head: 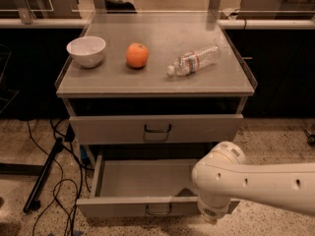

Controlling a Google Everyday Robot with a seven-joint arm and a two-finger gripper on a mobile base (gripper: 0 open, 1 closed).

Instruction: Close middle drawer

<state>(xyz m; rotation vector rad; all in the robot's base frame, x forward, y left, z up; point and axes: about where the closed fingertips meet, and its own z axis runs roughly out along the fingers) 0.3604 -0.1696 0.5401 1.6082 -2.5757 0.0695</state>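
The middle drawer (123, 178) is a grey shallow tray, pulled far out below the upper drawer (113, 128). Its inside looks empty. Its low front (113, 208) carries a small dark pull handle (158, 210). My white arm (256, 183) reaches in from the right, and its rounded joint (216, 178) covers the drawer's right front corner. My gripper is just visible: it lies below this joint, at the drawer's front edge.
On the cabinet top (157, 80) stand a white bowl (86, 50), an orange (137, 55) and a lying clear water bottle (193, 60). Black cables and a stand leg (44, 178) lie on the speckled floor left of the cabinet. Dark counters stand behind.
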